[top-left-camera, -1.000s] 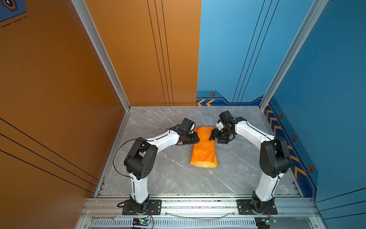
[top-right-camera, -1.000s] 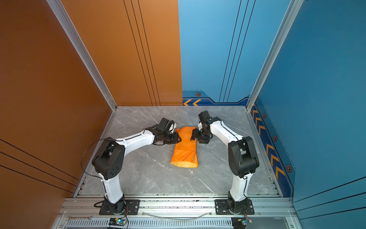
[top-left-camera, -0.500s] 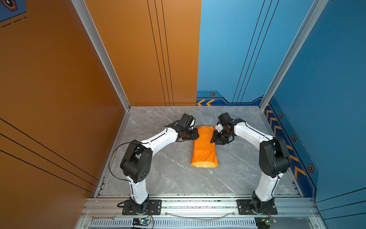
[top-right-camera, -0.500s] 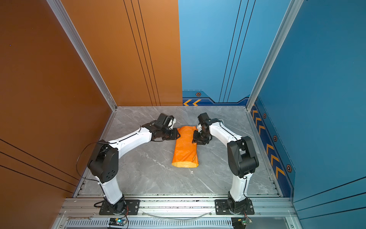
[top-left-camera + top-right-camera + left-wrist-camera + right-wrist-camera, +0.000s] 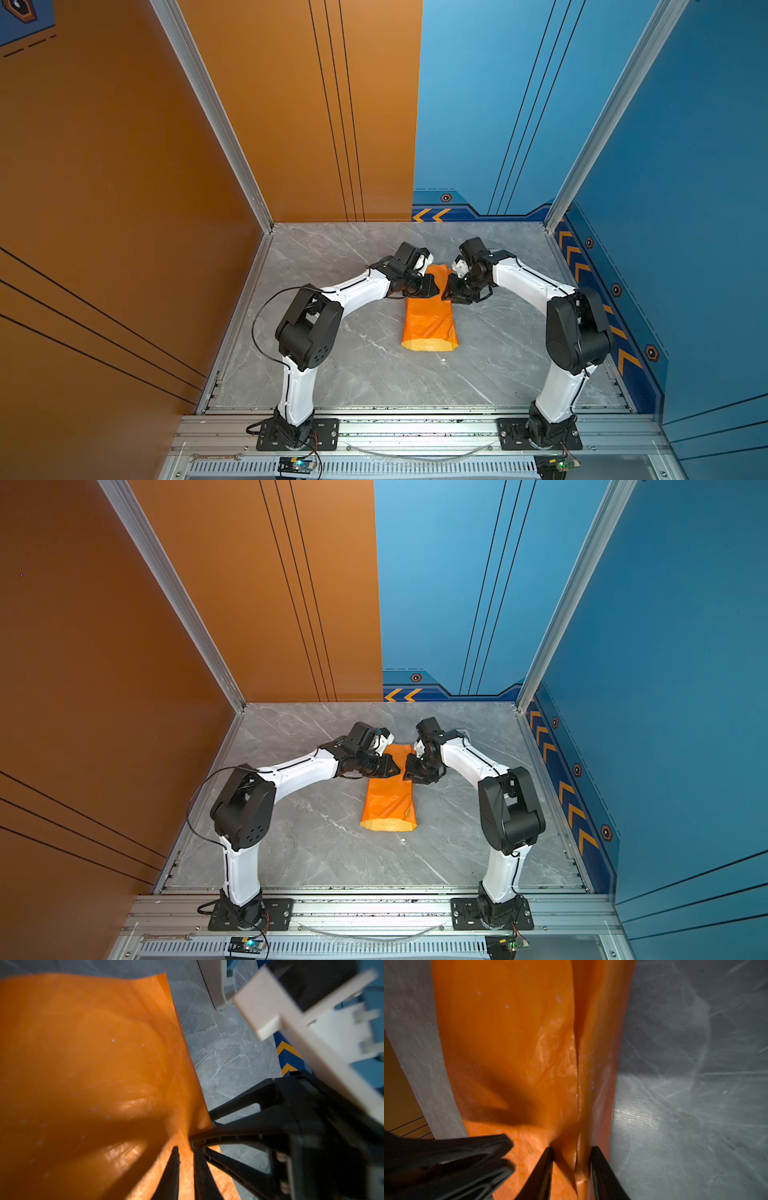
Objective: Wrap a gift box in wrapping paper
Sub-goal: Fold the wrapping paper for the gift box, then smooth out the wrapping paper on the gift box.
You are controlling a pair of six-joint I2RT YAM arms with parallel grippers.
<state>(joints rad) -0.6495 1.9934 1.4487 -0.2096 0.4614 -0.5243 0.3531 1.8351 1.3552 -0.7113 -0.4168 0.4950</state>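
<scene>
One wrapping paper point(image 5: 429, 322) tube; glossy orange, creased.

Top views evenly lit; wrist views dim, blurred
Glare is seen on the wrapping paper point(image 5: 554, 1047) and bench point(image 5: 633, 1113); dark shadows are cast across the paper.

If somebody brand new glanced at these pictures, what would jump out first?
The bright orange wrapping paper, folded into a flat tube, lies in the middle of the grey marble table. At its far end the right gripper pinches a ridge of paper, and the left gripper straddles the sheet right beside it.
</scene>
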